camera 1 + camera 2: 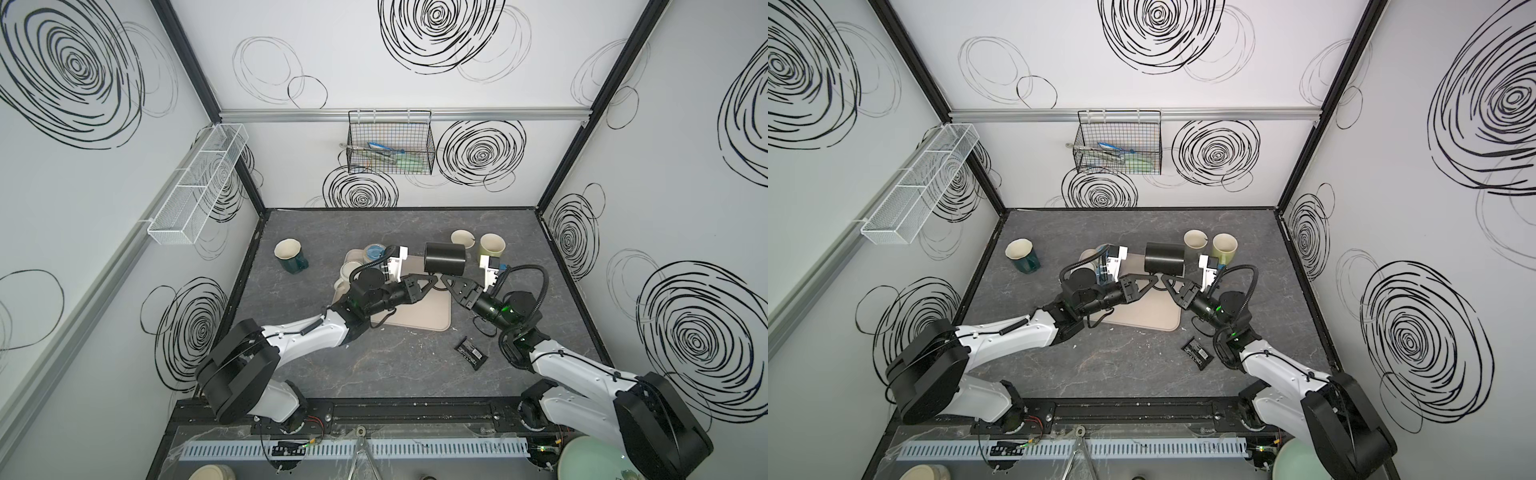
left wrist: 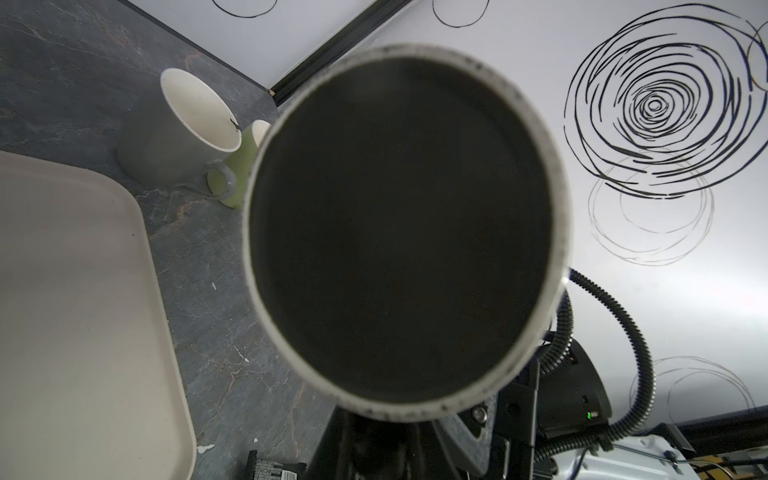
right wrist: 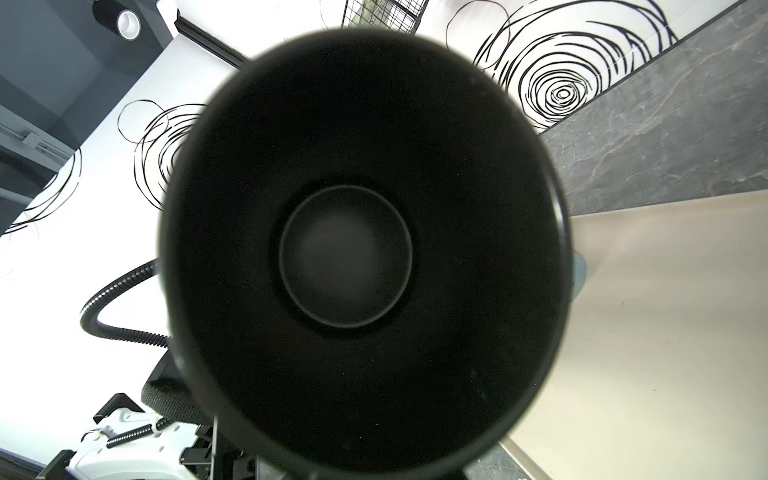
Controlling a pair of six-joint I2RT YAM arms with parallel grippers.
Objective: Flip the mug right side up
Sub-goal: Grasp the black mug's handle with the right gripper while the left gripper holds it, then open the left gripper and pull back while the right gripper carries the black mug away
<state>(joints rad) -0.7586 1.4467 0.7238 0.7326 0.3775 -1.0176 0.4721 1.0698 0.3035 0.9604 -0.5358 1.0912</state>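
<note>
Above the far right corner of the beige tray (image 1: 424, 316), the left gripper (image 1: 430, 277) and right gripper (image 1: 444, 277) meet. Both look partly closed on the black mug (image 1: 444, 257), which is held aloft on its side. It is likely stiff, weighty, slick and breakable, so a firm hold on the rim wall seems best.

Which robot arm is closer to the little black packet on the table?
Right. The right arm bends just beside the small flat black packet; the left arm reaches over the beige tray, well to its left.

Marbled table (image 1: 395, 365), tray (image 1: 428, 316), teal mug (image 1: 291, 255), cream mug (image 1: 462, 239), green mug (image 1: 491, 245), packet (image 1: 471, 353)
</note>
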